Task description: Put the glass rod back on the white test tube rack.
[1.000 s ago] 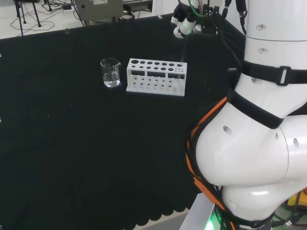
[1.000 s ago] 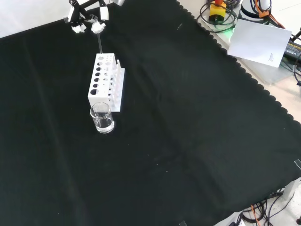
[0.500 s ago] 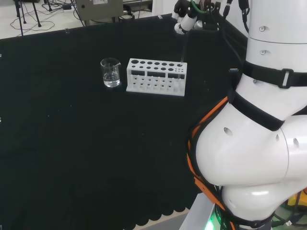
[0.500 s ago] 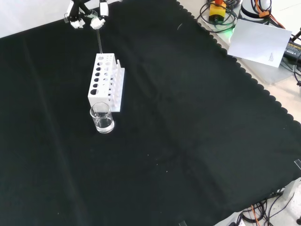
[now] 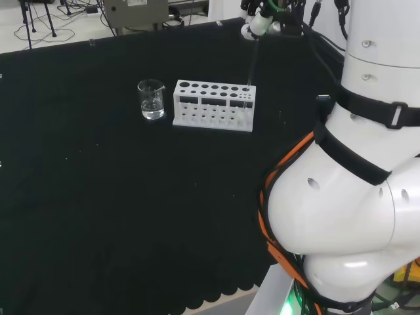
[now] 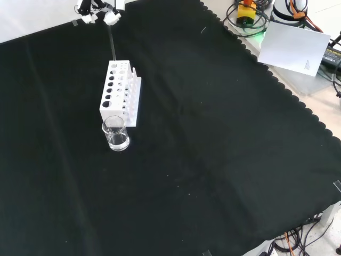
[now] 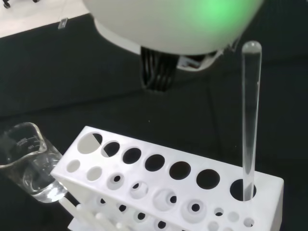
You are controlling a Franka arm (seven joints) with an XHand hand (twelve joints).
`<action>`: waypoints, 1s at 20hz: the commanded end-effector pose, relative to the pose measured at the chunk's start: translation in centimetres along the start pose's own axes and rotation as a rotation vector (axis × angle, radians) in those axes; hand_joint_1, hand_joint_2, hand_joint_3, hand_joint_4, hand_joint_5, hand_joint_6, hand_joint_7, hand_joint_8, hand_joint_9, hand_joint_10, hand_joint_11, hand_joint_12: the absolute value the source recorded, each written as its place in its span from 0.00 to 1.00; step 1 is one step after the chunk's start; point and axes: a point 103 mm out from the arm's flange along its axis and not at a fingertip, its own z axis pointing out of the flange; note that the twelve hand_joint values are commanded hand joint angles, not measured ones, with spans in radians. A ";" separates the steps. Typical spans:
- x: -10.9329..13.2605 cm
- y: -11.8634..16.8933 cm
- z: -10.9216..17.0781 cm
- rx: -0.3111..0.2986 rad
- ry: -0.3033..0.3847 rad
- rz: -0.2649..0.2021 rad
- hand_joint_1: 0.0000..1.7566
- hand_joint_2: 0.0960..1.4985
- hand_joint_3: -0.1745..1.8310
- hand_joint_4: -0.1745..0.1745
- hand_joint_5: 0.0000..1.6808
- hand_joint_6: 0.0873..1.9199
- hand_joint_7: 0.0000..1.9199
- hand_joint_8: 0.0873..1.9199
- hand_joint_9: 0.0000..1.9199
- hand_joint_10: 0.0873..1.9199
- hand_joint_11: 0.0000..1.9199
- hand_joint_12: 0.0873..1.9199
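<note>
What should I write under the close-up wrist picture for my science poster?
A clear glass rod stands upright in the end hole of the white test tube rack, with a small glass beaker beside it.

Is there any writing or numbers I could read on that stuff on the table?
Beaker: faint printed marks on the glass, too blurred to read.
Sheet of paper off the cloth's edge: a small dark mark, too small to read.
Rack, glass rod, hand: no writing.
</note>
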 end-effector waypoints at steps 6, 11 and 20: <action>1.5 -3.2 -2.7 -0.048 -0.014 -0.014 0.72 0.24 0.55 0.00 0.46 0.44 0.59 0.32 0.99 0.23 0.83 0.38; 1.7 -4.3 -3.5 -0.066 -0.004 -0.018 0.72 0.24 0.55 0.00 0.47 0.43 0.59 0.31 0.99 0.23 0.83 0.38; 1.5 -5.8 -4.3 -0.083 -0.004 -0.016 0.72 0.24 0.55 0.00 0.48 0.43 0.59 0.31 0.99 0.23 0.83 0.38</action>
